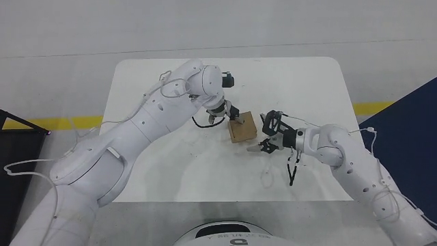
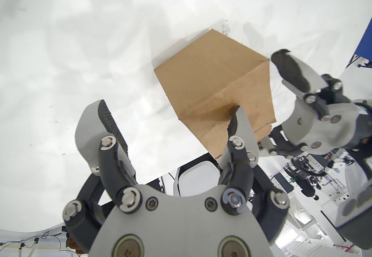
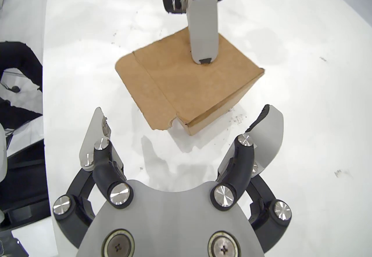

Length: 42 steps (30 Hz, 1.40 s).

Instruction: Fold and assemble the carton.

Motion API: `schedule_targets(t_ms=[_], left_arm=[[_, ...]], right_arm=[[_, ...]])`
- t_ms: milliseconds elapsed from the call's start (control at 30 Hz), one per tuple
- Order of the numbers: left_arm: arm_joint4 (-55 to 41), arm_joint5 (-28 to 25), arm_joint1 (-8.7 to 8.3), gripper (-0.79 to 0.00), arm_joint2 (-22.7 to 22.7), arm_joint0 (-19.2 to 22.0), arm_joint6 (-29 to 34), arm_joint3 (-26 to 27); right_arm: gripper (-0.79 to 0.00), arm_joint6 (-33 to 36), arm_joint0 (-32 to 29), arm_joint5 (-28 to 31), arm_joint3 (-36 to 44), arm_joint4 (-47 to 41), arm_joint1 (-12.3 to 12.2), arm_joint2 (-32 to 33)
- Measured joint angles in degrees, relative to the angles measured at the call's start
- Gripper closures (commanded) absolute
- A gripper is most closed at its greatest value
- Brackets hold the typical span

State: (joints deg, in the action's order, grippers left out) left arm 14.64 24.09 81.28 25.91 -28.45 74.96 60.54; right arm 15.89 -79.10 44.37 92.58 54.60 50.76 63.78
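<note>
Right claw (image 3: pixel 184 111) wide beside carton (image 3: pixel 180 78); left claw (image 2: pixel 170 108) wide, one finger (image 3: pixel 203 31) pinning top. Fold flap (image 3: pixel 142 86) w/ right.

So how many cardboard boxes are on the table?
1. The box sits on the table between the left gripper and the right gripper; a left finger touches its top. None seems hidden.

A robotics lab or test hall is suggested by the white worktable (image 1: pixel 307 89) set on a bare grey floor (image 1: pixel 205 14) marked with yellow tape (image 1: pixel 75 121), and by equipment (image 2: pixel 308 174) glimpsed beyond.
</note>
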Motion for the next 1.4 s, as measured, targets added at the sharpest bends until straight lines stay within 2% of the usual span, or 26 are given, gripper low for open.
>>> schedule_targets(t_ms=[133, 333, 900, 1033, 1100, 1200, 1267, 1367, 1400], left_arm=[[-1.35, -0.29, 0.4, -0.785, 0.44, -0.05, 0.45, -0.48], [-0.2, -0.53, 0.58, -0.785, 0.51, 0.22, 0.34, -0.58], [3.94, -1.51, 0.54, -0.785, -0.02, -0.98, 1.6, 0.13], [4.56, -1.61, 0.57, -0.785, 0.07, -1.3, 1.73, 0.49], [4.7, -1.63, 0.59, -0.785, 0.13, -1.44, 1.83, 0.59], [5.0, -1.62, 0.66, -0.785, 0.19, -1.57, 2.05, 0.77], [5.49, -1.66, 0.73, -0.785, 0.1, -1.61, 2.15, 0.91], [5.72, -1.7, 0.86, -0.785, 0.09, -1.79, 2.2, 0.93], [5.76, -1.71, 0.91, -0.785, 0.1, -1.83, 2.22, 0.93]], right_arm=[[-0.785, -2.43, -2.01, -0.68, 0.42, -1.35, -0.41, 2.86], [-0.785, 2.21, 0.94, -0.2, 0.91, -2.12, 0.16, 0.49], [-0.785, 6.76, 5.12, -2.76, -2.64, -5.03, 1.49, -2.87], [-0.699, 8.96, 7.57, -3.06, -4.35, -5.27, 2.16, -4.93], [-0.61, 9.83, 8.51, -3.59, -4.87, -5.55, 2.45, -5.74], [-0.56, 10.13, 9.33, -3.96, -5.8, -5.82, 2.76, -6.43], [-0.477, 10.23, 9.4, -4.16, -6.3, -5.67, 2.84, -6.56], [-0.453, 10.46, 9.21, -4.11, -6.48, -5.16, 2.84, -6.54], [-0.391, 10.51, 9.12, -4.01, -6.44, -4.98, 2.82, -6.5]])
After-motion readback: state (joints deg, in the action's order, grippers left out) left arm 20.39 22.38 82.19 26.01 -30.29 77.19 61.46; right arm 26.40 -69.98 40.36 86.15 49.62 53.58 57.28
